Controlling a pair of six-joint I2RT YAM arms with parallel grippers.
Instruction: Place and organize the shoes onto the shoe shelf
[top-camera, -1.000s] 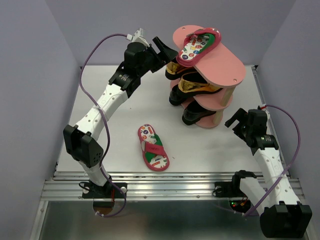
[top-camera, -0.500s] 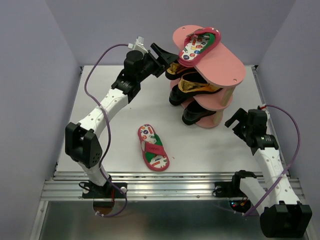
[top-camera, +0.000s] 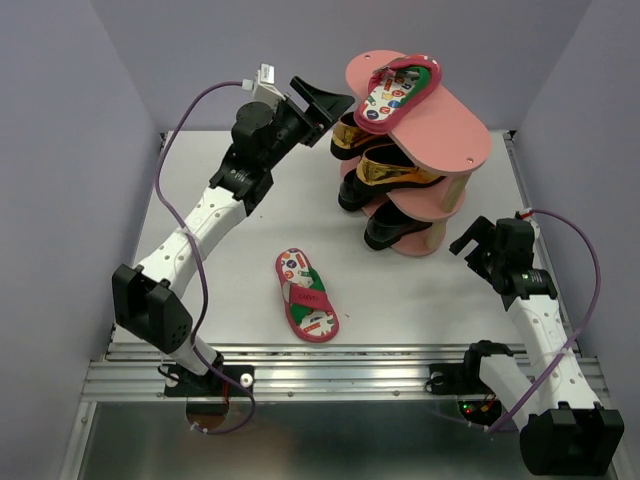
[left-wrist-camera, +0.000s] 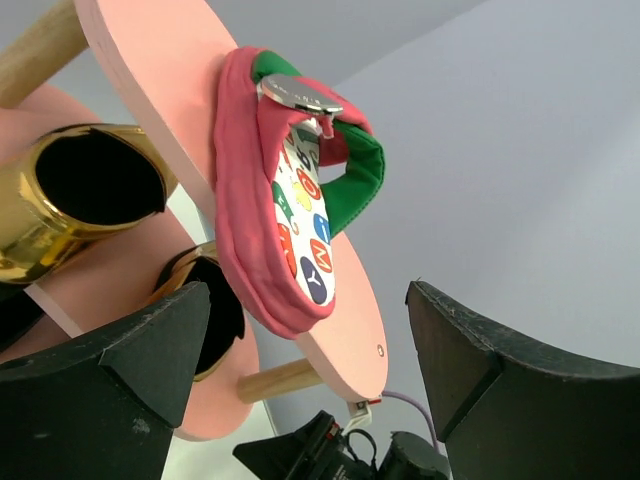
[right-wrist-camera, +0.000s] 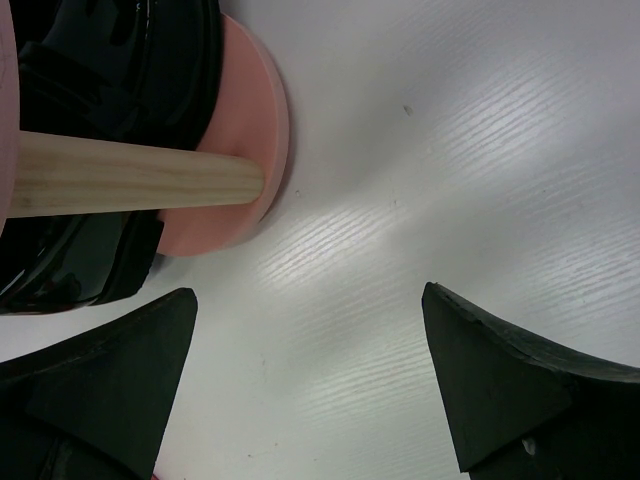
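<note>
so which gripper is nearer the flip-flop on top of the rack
Left. The left gripper is up beside the flip-flop on the top board, open; the right gripper sits low by the bottom board.

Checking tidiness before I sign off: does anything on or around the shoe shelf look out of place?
Yes. The flip-flop on the top board sits crooked, with its heel end hanging over the board's edge. Its mate lies alone on the table, not yet shelved.
</note>
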